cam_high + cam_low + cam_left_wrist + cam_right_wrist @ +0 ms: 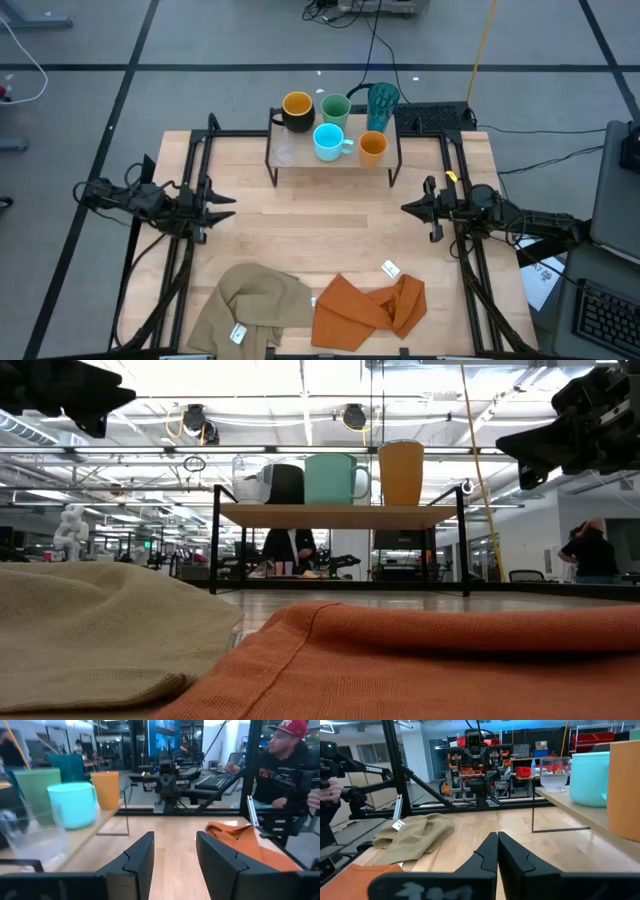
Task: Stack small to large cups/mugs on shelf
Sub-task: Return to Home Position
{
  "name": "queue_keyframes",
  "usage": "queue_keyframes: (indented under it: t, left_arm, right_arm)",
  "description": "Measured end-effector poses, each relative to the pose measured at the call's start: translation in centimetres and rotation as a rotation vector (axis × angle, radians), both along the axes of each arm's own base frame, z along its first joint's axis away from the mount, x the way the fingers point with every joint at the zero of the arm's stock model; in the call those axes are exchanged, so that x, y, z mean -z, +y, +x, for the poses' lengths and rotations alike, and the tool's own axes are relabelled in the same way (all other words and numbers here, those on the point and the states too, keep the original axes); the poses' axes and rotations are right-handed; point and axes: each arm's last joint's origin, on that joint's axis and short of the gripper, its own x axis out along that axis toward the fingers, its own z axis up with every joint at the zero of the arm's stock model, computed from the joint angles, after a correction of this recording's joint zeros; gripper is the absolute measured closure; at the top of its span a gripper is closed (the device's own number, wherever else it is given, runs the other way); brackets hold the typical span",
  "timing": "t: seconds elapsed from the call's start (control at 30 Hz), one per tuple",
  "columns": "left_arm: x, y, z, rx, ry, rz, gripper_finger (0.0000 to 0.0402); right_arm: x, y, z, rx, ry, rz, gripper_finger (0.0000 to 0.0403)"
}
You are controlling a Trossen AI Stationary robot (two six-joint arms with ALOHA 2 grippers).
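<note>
The shelf stands on thin black legs at the table's far side and carries all six vessels. In its far row are the black mug, the green cup and the teal tumbler. In its near row are the clear cup, the light blue mug and the orange cup. My left gripper hovers open at the table's left side, its fingers pointing right. My right gripper hovers shut at the right side, pointing left.
A tan cloth and an orange cloth lie along the near edge, with a white tag beside them. Bare wood lies between the grippers and in front of the shelf. A person sits beyond the table's right side.
</note>
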Motion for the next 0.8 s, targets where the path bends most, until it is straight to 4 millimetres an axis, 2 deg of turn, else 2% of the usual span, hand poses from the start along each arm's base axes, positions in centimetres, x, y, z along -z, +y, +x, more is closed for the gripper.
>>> queue_keyframes:
  t: [0.2, 0.3, 0.43, 0.63, 0.8]
  left_arm:
    - [0.2, -0.2, 0.2, 0.053, -0.002, -0.05, 0.0256]
    - [1.1, -0.4, 0.7, 0.078, -0.007, -0.051, 0.0256]
    - [2.0, -0.9, 1.3, 0.154, -0.105, -0.053, 0.0256]
    - [4.1, -1.1, 1.9, 0.175, -0.086, -0.063, 0.0256]
    - [4.4, -1.3, 1.9, 0.241, -0.079, -0.057, 0.0256]
  right_arm:
    - [0.0, -0.1, 0.0, 0.022, -0.004, -0.029, 0.0403]
    - [0.0, -0.1, 0.0, 0.026, -0.003, -0.028, 0.0403]
    - [0.0, -0.1, 0.0, 0.026, -0.004, -0.028, 0.0403]
    - [-0.1, -0.1, 0.0, 0.027, -0.004, -0.028, 0.0403]
    - [-0.1, -0.1, 0.0, 0.028, -0.004, -0.028, 0.0403]
